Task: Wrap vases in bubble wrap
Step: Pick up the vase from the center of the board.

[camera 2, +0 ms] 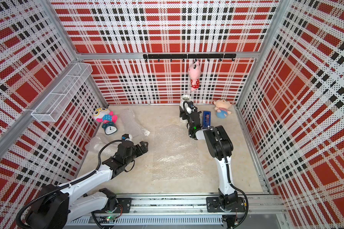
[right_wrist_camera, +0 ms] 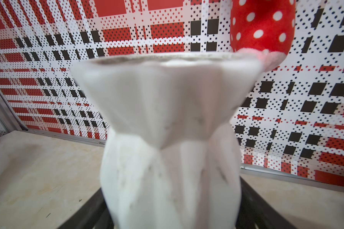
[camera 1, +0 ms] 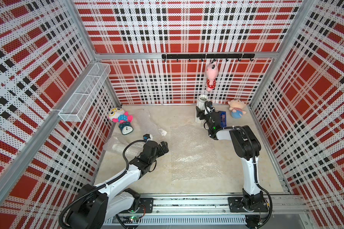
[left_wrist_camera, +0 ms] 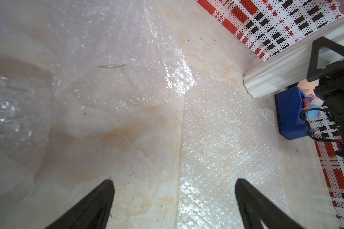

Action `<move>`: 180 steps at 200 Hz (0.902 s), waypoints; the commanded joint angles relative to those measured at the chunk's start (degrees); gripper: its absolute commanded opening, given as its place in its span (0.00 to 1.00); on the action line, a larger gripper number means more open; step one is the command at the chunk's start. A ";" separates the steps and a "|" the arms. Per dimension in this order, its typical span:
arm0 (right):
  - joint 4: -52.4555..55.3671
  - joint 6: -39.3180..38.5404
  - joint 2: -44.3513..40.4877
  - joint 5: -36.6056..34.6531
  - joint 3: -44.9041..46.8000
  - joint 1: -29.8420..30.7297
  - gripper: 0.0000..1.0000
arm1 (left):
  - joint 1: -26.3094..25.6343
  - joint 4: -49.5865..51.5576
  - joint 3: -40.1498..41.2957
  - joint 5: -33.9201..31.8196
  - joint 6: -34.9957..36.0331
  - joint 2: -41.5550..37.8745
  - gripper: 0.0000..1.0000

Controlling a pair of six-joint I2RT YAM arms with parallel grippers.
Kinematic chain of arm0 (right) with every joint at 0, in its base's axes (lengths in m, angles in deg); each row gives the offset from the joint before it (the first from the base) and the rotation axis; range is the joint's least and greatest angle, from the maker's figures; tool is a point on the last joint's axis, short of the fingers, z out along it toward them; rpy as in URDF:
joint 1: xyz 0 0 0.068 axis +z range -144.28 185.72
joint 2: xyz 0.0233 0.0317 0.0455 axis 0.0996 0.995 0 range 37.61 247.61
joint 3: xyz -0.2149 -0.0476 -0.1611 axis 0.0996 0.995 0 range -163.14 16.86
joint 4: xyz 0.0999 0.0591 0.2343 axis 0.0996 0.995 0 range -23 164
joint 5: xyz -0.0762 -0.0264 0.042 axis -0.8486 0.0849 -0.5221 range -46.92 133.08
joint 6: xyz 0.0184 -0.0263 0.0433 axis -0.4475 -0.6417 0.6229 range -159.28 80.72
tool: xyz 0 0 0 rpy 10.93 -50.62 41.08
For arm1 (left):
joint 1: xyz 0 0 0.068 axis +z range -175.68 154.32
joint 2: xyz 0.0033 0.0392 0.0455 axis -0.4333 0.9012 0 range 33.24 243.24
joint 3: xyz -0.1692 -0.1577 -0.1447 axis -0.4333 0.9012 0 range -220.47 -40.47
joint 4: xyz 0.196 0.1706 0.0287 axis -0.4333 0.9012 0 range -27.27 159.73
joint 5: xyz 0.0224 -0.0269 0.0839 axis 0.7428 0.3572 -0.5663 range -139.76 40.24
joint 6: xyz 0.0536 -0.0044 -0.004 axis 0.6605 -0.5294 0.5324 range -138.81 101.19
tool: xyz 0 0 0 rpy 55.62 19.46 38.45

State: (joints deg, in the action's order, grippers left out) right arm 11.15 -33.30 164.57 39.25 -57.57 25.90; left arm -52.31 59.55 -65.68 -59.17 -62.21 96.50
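A tall white ribbed vase stands upright at the back of the table. My right gripper reaches it from the side. In the right wrist view its black fingers lie against both sides of the vase body. A flat sheet of bubble wrap lies in the middle of the table. My left gripper hovers open by that sheet's left edge, nothing between its jaws. Crumpled bubble wrap lies to the left.
A blue tape dispenser sits right beside the right wrist. A plush doll is in the back right corner, another plush and an alarm clock at the back left. A pink toy hangs above the vase. A wire basket juts from the left wall.
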 commanded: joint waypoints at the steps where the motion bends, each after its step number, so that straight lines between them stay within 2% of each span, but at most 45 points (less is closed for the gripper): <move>1: -4.15 -1.27 -0.48 0.55 -0.22 -0.07 0.73 | 0.44 -0.12 0.47 -0.01 0.68 -1.07 0.98; 64: -3.01 -8.78 -11.43 0.60 2.24 -0.07 0.70 | 0.38 -1.30 0.16 3.03 1.11 0.19 0.98; 119: -2.37 -14.46 -25.90 2.77 14.88 0.06 0.68 | -0.72 -1.30 -0.32 3.45 1.62 1.32 0.98; 140: 2.91 -19.58 -34.09 3.09 21.03 1.98 0.68 | -1.03 -1.23 -0.47 3.55 1.73 1.59 0.98; 155: 10.70 -24.64 -40.62 2.99 24.42 4.58 0.69 | -1.08 -1.08 -0.57 3.76 1.82 1.59 0.98; 180: 24.61 -31.56 -50.70 -2.35 29.19 10.34 0.68 | -1.21 -0.86 -0.68 4.04 1.99 1.33 0.98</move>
State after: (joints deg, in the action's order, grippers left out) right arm 27.49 -54.92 123.09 39.66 -30.47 31.23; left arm -53.12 59.27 -65.68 -55.91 -61.47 97.83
